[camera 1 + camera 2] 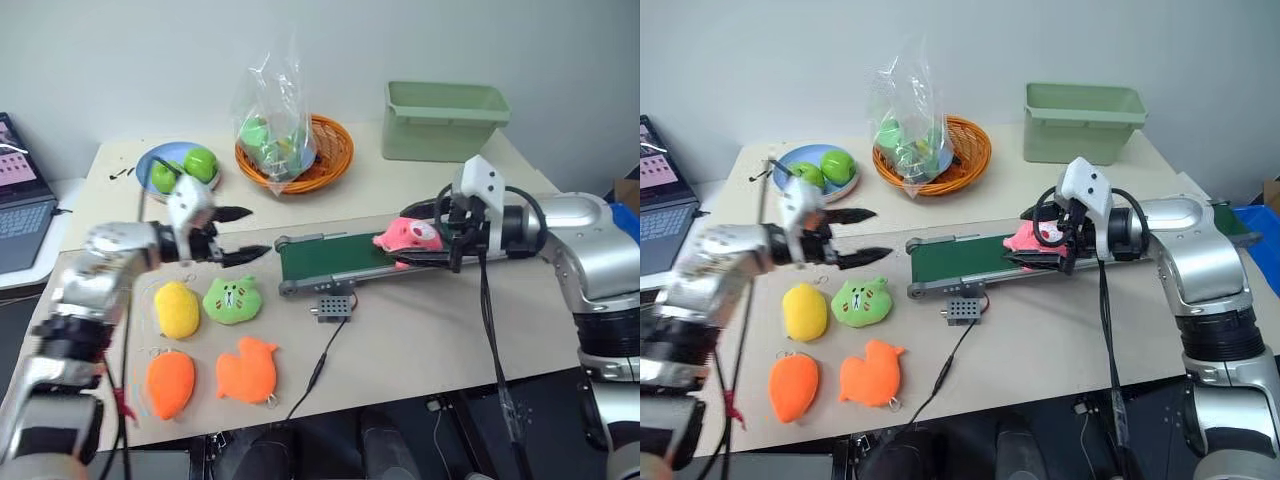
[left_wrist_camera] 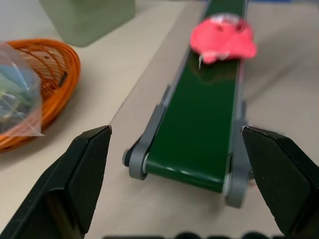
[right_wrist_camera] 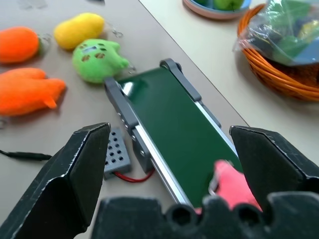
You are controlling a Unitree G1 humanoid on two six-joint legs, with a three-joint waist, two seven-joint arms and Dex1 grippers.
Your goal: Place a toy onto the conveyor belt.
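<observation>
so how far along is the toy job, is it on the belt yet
Done: the pink toy lies on the conveyor belt, resting on the green surface. In hand: nothing; the right gripper has its fingers spread open with the toy just below them, and the left gripper hangs open off the belt's near end. Left: probably only drawing the right arm clear.

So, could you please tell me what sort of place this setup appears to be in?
Most likely a robotics lab or test bench rather than a real factory: a small conveyor belt sits on a plain table with loose wiring, plush toys are laid out as practice items, and a laptop stands open at the side.
</observation>
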